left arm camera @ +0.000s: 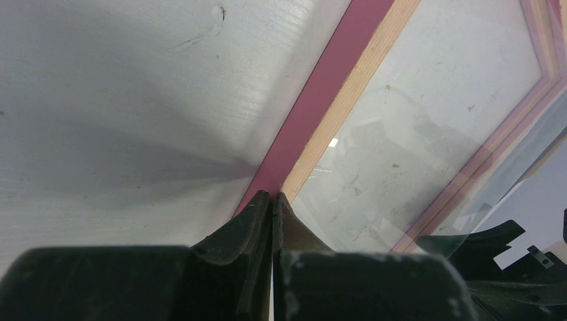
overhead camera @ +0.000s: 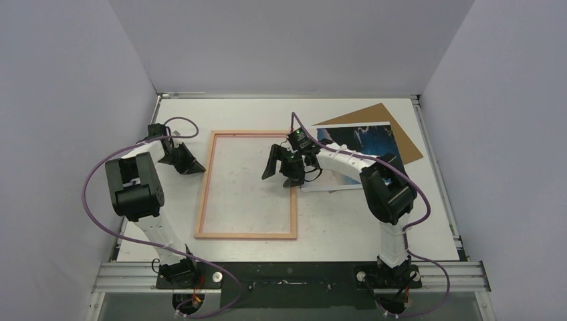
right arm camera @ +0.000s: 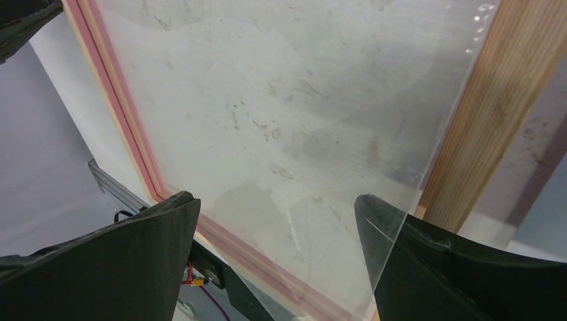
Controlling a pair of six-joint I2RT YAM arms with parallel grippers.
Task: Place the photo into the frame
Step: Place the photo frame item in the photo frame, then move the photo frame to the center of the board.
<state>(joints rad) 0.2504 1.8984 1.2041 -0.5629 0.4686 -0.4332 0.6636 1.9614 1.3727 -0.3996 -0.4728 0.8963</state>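
1. Left gripper (left arm camera: 273,200) is nearest in its wrist view. The fingers are pressed fully together with nothing between them, and the tips sit at the left rail of the frame (left arm camera: 334,100). I can't tell whether they touch it.
2. Right gripper (right arm camera: 275,207) is spread wide, with the clear sheet's edge resting on one finger. It straddles the sheet's edge near the frame's right rail.
3. Frame lies flat on the bench (overhead camera: 334,221) with the tan wood back up and pink showing along the edges. The clear sheet is tilted, its right side held up off the frame by the right gripper's finger. It isn't seated flat yet.
4. Photo (overhead camera: 368,137) is not in the frame. It lies picture side up on the bench to the right of the frame, partly on the brown backing board (overhead camera: 398,130), with the right forearm passing over it.
5. My read on the step: the glazing isn't seated yet and the photo pick hasn't started.
6. Next move, as I judge it:
   - The right gripper first lowers the raised side of the clear sheet, then swings back to the photo and takes an exposed edge.
   - The print is thin and flat, so it likely needs to be slid off the board edge to get a finger under it.
   - It then goes picture side down onto the clear sheet, squared to the rails.
   - The left gripper is well placed to brace the frame.
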